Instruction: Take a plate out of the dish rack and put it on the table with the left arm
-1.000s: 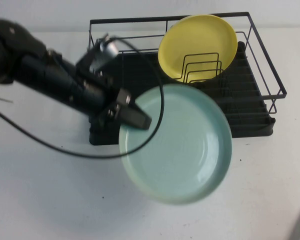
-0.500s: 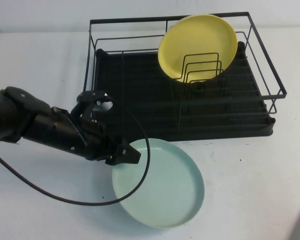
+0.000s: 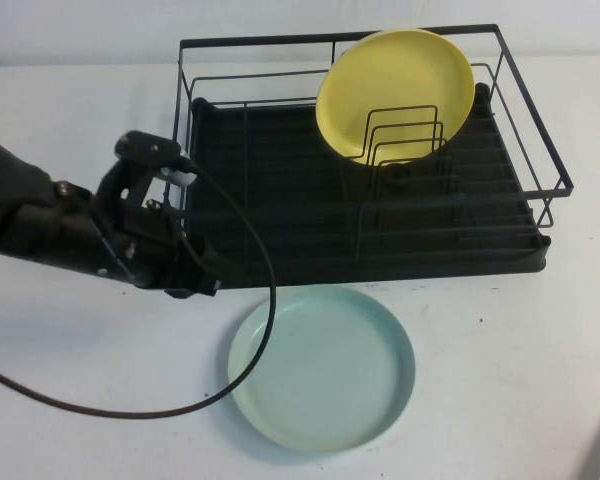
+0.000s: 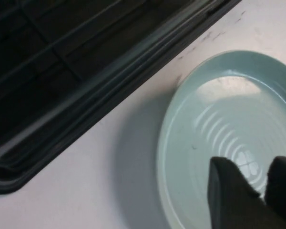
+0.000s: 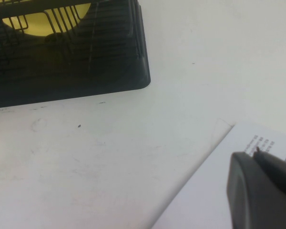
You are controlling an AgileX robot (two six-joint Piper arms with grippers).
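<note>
The pale mint-green plate (image 3: 320,370) lies flat on the white table (image 3: 70,400), just in front of the black dish rack (image 3: 520,255). My left gripper (image 3: 202,288) is to the plate's left, beside the rack's front-left corner, apart from the plate. In the left wrist view the plate (image 4: 229,114) lies beyond my left gripper (image 4: 252,164), whose black fingers (image 4: 226,191) stand a little apart with nothing between them. The rack's front edge (image 4: 86,100) runs beside it. My right gripper (image 5: 255,152) is shut and empty, low over the table at the right.
A yellow plate (image 3: 395,90) stands upright among the wire dividers at the rack's back right; it also shows in the right wrist view (image 5: 19,19). A white printed sheet (image 5: 214,191) lies under the right gripper. A black cable (image 3: 265,300) loops from the left arm over the plate's left rim.
The left gripper carried the mint plate down from in front of the rack, set it on the table, let go and drew back to the left.
</note>
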